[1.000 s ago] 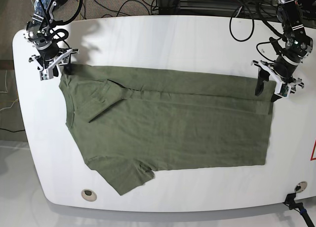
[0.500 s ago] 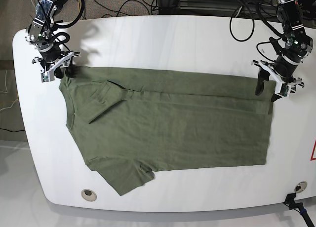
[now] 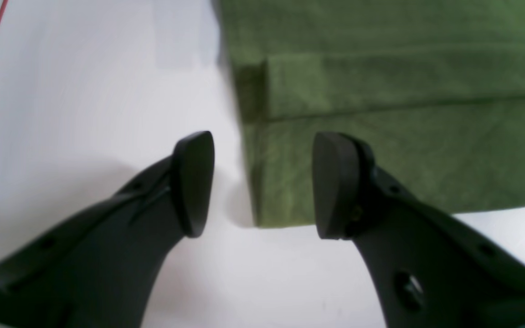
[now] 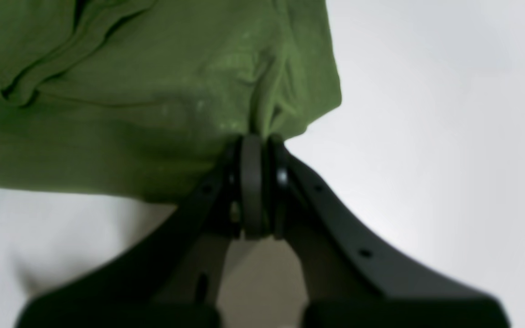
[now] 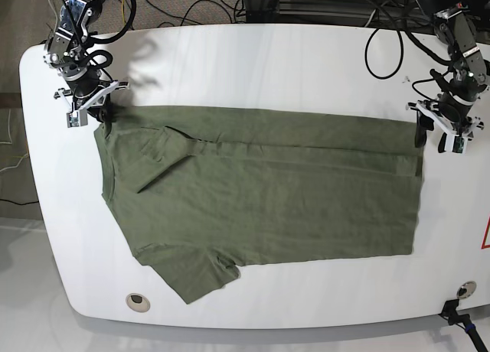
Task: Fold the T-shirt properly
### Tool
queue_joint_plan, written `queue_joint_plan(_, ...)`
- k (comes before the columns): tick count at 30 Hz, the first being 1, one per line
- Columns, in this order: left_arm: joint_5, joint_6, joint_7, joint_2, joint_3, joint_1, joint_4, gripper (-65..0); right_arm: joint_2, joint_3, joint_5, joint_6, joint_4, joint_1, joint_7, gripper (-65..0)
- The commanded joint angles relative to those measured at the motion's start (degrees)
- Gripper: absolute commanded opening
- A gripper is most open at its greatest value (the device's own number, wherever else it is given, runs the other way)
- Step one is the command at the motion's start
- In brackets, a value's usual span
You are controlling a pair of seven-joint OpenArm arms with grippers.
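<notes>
The olive-green T-shirt [image 5: 260,191] lies spread on the white table [image 5: 268,61], neckline at the left and hem at the right. Its far side is folded in, with one sleeve lying on top. My right gripper [image 5: 98,113] is at the far left corner of the T-shirt. In the right wrist view it [image 4: 259,141] is shut on a pinch of T-shirt fabric [image 4: 130,114]. My left gripper [image 5: 430,138] is open and empty just off the far right hem corner. In the left wrist view that corner of the T-shirt [image 3: 404,136] lies between and beyond the gripper's [image 3: 262,187] spread fingertips.
Cables [image 5: 184,8] run behind the table's far edge. A round grommet [image 5: 136,300] sits near the front left edge. A red-edged sticker [image 5: 485,237] is at the right edge, and a black clamp [image 5: 459,315] at the front right corner.
My left gripper has moved right and away from the T-shirt, off the hem corner. My right gripper has moved down slightly and just closed on the T-shirt's corner.
</notes>
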Motion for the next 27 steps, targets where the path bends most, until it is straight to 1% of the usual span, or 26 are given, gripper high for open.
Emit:
queue_joint_plan(1, -0.49, -0.03, -0.62, -0.82, -0.15, -0.75, -1.61, -32.6, 0.59, -0.01, -0.07, 0.41, 0.46, 0.14, -0.75, -65.0)
queue_joint_plan(15, -0.49, -0.03, -0.71, -0.82, 0.11, -2.86, -9.70, -32.6, 0.59, -0.01, -0.07, 0.50, 0.46, -0.04, -0.75, -65.0)
queue_joint_plan(18, -0.31, -0.03, -0.71, -0.82, 0.11, -3.74, -11.28, -32.6, -0.29, -0.01, -0.07, 0.50, 0.55, -0.04, -0.75, -65.0)
queue_joint_plan(23, -0.22, -0.03, -0.71, -0.82, 0.20, -3.83, -11.72, -33.0, -0.56, -0.01, -0.07, 0.50, 0.73, -0.04, -0.75, -65.0)
queue_joint_plan(24, -0.22, -0.03, -0.71, -0.82, 0.20, -3.83, -11.72, -35.2, -0.56, -0.01, -0.07, 0.50, 0.73, -0.04, -0.75, -65.0)
queue_joint_plan(25, -0.22, -0.03, -0.71, -0.82, 0.20, -3.83, -11.72, -40.3, -0.56, -0.01, -0.07, 0.50, 0.73, -0.04, -0.75, -65.0)
queue_joint_plan(27, -0.22, -0.03, -0.71, -0.82, 0.20, -3.83, -11.72, -54.7, -0.56, -0.01, -0.07, 0.50, 0.64, -0.04, -0.75, -65.0)
